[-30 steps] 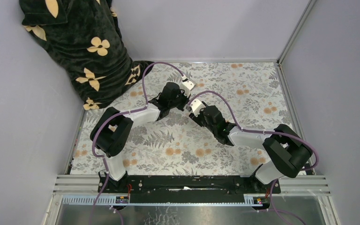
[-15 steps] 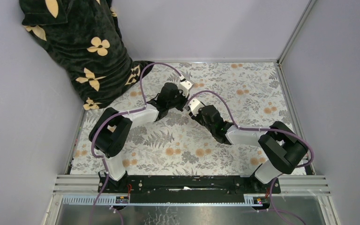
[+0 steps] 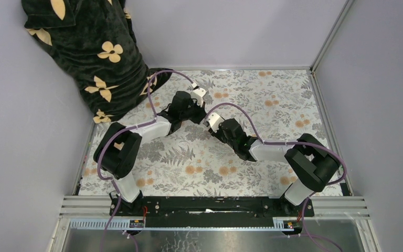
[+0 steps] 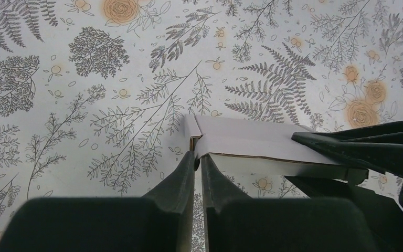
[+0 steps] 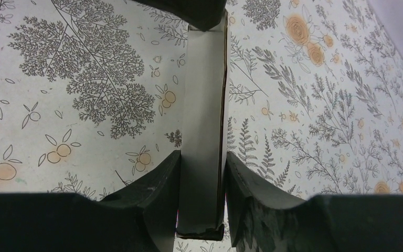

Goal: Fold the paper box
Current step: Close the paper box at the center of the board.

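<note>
Paper box [image 4: 252, 142]: white, part-folded, held off the table between the two grippers, about mid-table and toward the far left
Right gripper [image 5: 202, 163]: clamped on the box, one finger [image 5: 157, 184] flat against each side of a narrow grey-white panel
Left gripper [image 4: 198, 163]: fingers nearly together with only a thin slit between them, tips at the box's corner flap; whether they pinched it could not be told
Tablecloth [image 3: 273, 100]: pale, printed with ferns and orange flowers
Dark cloth [image 3: 84, 47]: bunched in the far left corner
</note>
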`<state>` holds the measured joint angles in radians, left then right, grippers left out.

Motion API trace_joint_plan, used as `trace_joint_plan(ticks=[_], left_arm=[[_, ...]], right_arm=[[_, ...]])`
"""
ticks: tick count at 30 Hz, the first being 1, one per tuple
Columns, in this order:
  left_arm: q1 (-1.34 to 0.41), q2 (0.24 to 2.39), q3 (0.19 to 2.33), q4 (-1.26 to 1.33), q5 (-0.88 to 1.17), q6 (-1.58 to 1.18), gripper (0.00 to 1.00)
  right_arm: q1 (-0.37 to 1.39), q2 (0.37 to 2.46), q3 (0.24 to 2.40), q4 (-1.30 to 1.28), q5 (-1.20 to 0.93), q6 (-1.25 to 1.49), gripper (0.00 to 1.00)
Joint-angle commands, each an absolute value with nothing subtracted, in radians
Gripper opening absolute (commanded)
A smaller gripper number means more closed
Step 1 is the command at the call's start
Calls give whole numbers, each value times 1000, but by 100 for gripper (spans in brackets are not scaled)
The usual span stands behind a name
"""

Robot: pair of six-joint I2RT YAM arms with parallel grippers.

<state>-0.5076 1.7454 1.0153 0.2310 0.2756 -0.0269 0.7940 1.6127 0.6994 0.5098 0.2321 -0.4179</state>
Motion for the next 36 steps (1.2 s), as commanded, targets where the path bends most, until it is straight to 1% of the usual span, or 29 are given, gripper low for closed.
trace_joint_plan(ticks=[1,13,26,27,28,31,36], left_arm=[[-484,1753,1063,249,352,-76,14],[-479,1799,1097,278,403,-102,16],[-478,1889,1068,393,422,-149,16],[-479,1892,1066,406,422,-153,16],[-479,1898,1065,412,423,-158,16],[-480,1908,1070,427,429,-164,16],[-480,1914,1080,435,435,-168,16]], right_arm=[[799,1642,725,437,210,-393,41],[744,1633,748,431,108,-329,37],[683,1618,733,433,21,-284,34],[679,1616,731,437,15,-279,35],[673,1613,724,444,6,-267,40],[649,1591,708,466,-60,-232,47],[630,1549,696,488,-68,-206,64]])
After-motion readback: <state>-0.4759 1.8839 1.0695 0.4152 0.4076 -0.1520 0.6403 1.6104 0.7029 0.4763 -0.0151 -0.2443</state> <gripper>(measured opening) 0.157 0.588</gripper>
